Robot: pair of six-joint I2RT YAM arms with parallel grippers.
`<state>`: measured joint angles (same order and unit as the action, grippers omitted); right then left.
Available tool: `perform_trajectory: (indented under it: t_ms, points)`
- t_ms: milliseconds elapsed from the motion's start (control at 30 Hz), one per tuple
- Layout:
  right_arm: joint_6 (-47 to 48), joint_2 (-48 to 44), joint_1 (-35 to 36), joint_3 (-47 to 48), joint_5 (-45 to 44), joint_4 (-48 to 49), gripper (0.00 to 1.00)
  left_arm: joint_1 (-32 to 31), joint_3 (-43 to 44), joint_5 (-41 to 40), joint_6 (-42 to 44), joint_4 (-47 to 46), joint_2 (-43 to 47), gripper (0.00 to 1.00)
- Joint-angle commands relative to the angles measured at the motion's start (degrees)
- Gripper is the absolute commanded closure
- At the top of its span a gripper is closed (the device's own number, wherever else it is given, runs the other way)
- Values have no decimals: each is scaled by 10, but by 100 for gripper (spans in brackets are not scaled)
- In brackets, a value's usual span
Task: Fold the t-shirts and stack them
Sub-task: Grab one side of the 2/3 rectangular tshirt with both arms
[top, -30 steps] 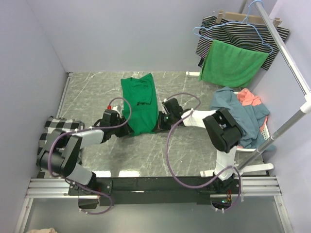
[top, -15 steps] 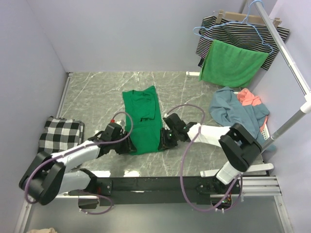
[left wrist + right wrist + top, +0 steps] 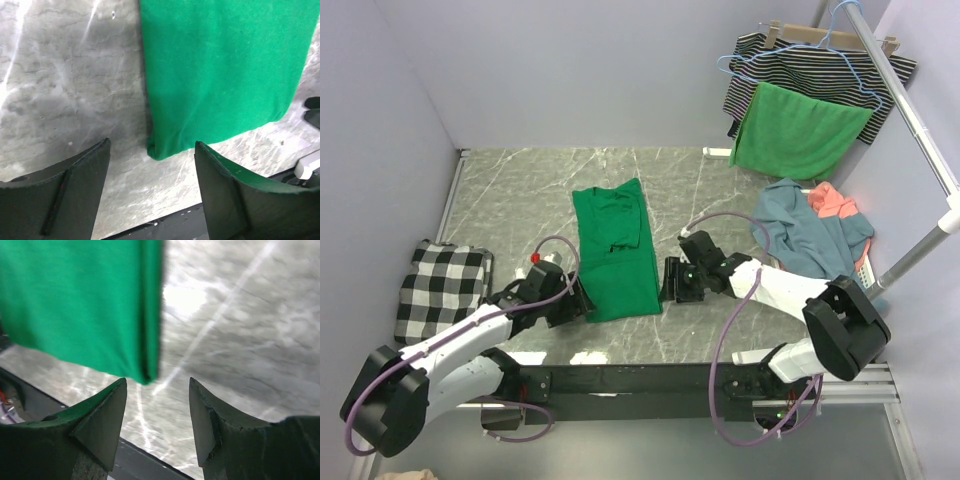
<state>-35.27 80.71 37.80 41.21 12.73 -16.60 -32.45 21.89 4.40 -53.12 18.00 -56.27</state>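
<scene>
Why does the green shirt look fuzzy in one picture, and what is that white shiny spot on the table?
Right wrist view: the green shirt is blurred, its edge soft, and light glares white off the marble table. Left wrist view: the shirt is sharper, its weave showing. Top view: even light, soft shadows.
</scene>
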Motion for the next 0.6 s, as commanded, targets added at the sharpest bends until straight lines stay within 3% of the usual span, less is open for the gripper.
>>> perform_trajectory:
  t_ms: [0, 200, 467, 567]
  points:
    - [11, 12, -6, -19, 30, 23, 40, -2, -28, 10, -9, -37, -14, 27]
    - [-5, 37, -11, -47, 78, 90, 41, -2, -62, 41, -16, -97, -25, 28]
    - [-18, 97, -11, -52, 127, 140, 44, -6, -98, 53, -34, -143, -45, 39]
    - [-21, 108, -11, -50, 135, 150, 51, -11, -98, 48, -34, -141, -60, 54]
